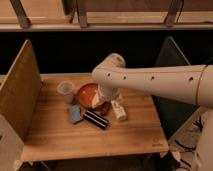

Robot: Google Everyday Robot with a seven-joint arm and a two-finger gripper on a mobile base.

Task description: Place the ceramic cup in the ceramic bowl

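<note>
wooden table (55, 132), upright boards at left and right. ceramic cup (65, 90) upright on the tabletop, just beside left edge of ceramic bowl (87, 92), not in it, well clear of gripper. gripper (104, 100) high over right part of bowl, mostly hidden under pale arm (155, 80) reaching in from the right. jaws released, spread wide, grasping nothing. in front of bowl: blue packet (75, 114), dark striped packet (96, 119), white bottle-like item (118, 110), close together.

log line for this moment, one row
gripper: open, above ceramic bowl | ceramic cup: on table, left of bowl, not held | task: not yet done
</note>
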